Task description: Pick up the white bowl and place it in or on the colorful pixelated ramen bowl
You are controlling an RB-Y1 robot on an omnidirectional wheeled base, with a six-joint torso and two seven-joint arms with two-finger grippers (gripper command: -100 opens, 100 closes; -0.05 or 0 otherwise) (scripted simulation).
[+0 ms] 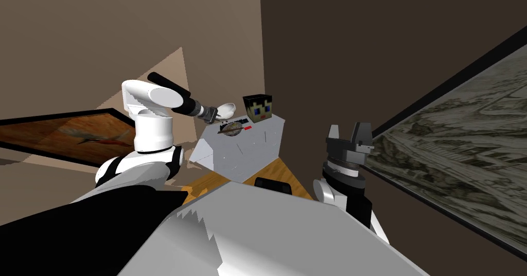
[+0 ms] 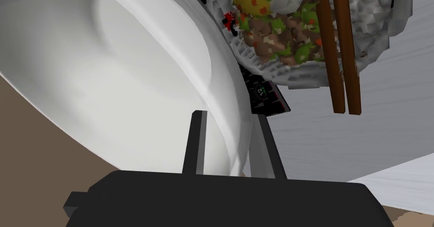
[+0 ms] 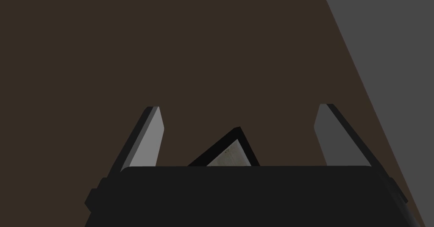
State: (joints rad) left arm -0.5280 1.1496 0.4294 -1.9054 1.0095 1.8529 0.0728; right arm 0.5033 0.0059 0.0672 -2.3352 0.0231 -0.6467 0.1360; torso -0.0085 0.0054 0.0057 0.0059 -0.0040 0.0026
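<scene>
A light grey, flat-topped table [image 1: 242,147] carries everything. At the table's far corner stands a blocky pixelated head cube [image 1: 258,108] with dark hair and blue eyes. The plain, smooth white bowl [image 2: 127,63] is round with a shallow flat bottom and a thin rim, and it hangs lifted over the table's far left edge, just beside the ramen bowl [image 2: 296,38]. That one is a jagged grey pixelated dish on the table top, heaped with brown, green, yellow and orange bits, with two brown chopsticks [image 2: 339,51] lying across it. A small dark flat card with a red edge [image 2: 266,96] lies on the table next to it.

The left arm reaches out level over the table, and the left gripper [image 2: 229,115] pinches the white bowl's rim, one finger inside the wall and one outside. The right gripper [image 1: 350,128] is raised off the table's right side, fingers spread wide apart, holding nothing
</scene>
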